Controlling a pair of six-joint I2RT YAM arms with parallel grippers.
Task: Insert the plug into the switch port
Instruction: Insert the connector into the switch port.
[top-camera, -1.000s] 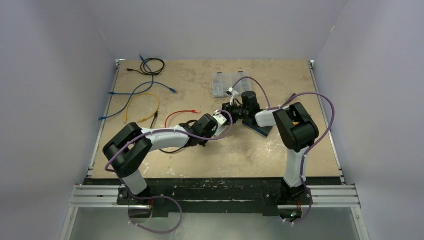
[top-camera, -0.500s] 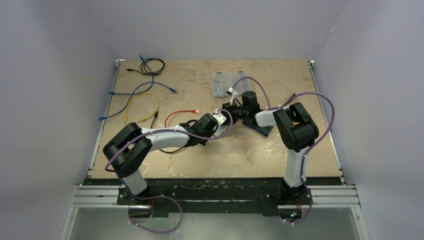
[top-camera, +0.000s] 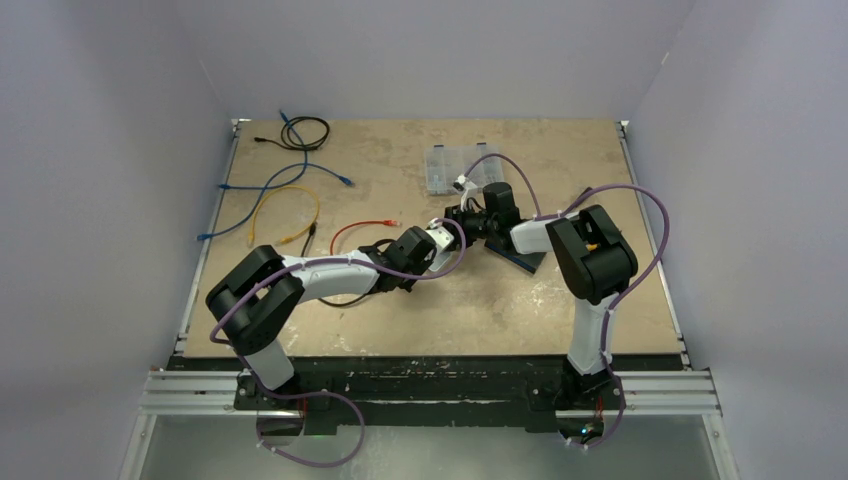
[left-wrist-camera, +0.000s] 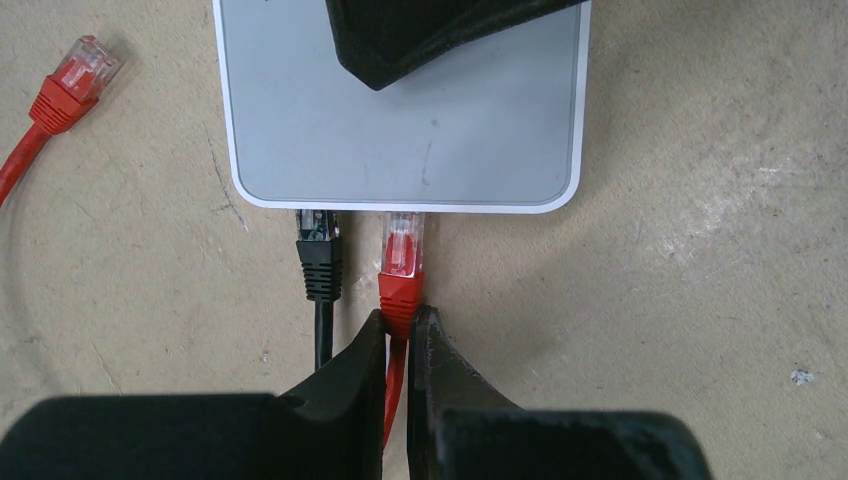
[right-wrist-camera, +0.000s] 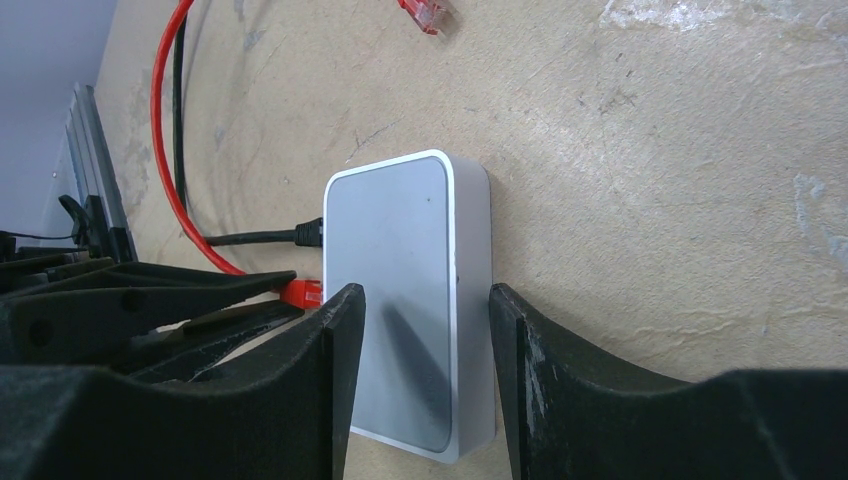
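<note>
The left jaws are nearly closed on the red cable (left-wrist-camera: 393, 400), pinching it just behind the boot of the red plug (left-wrist-camera: 403, 250), probably so the stiff boot passes the push straight along the plug's axis. The plug is held off the counter (left-wrist-camera: 700, 250), its clear tip meeting the near edge of the switch (left-wrist-camera: 400, 130) and pointing squarely into it. Just beside it, 1 black plug (left-wrist-camera: 318, 255) already sits against the same edge, so the red one appears aimed at the neighbouring port. Much of the clear body shows outside the housing, and whether it has latched cannot be told. The right jaws stand about half open, 1 on each side of the switch, and appear to clamp it, most likely bracing the light box so it does not slide away under the push. The cable's other red plug (left-wrist-camera: 80, 70) lies loose, well apart to the left.
</note>
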